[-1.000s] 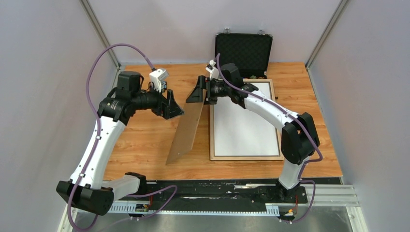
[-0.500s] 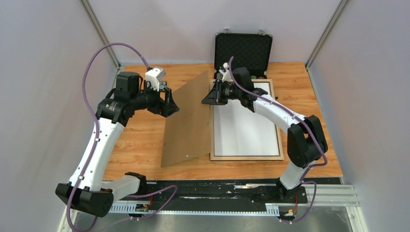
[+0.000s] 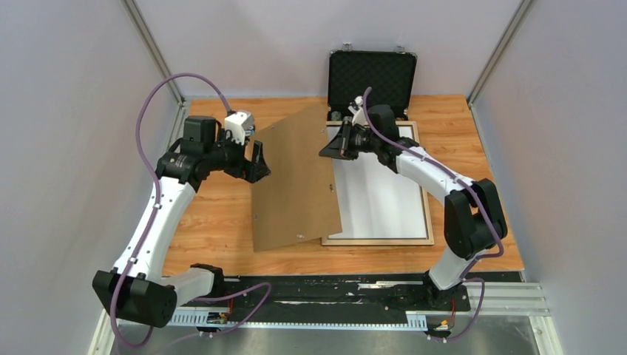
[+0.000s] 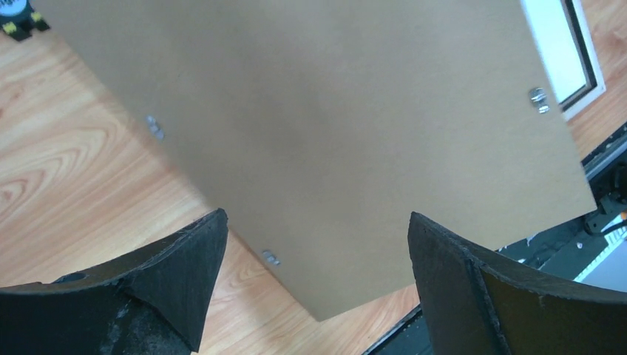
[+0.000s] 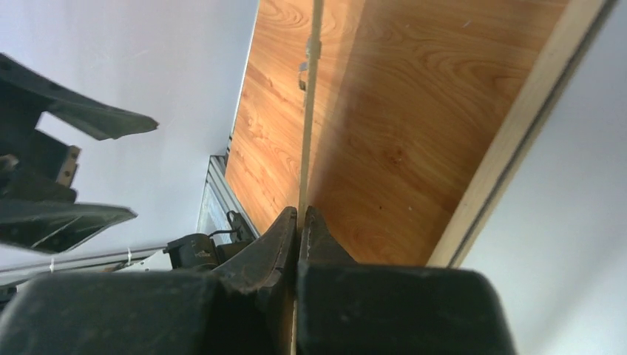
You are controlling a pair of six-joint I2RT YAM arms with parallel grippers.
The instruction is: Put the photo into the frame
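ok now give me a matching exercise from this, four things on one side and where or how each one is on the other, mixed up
Things:
1. brown panel
2. frame
3. black case
4. left gripper

States:
a. lying flat on the table
b. open, with nothing between its fingers
c. held tilted, pinched at one edge by the right gripper
d. open, at the table's far edge

Pairs: 1-c, 2-a, 3-d, 4-b
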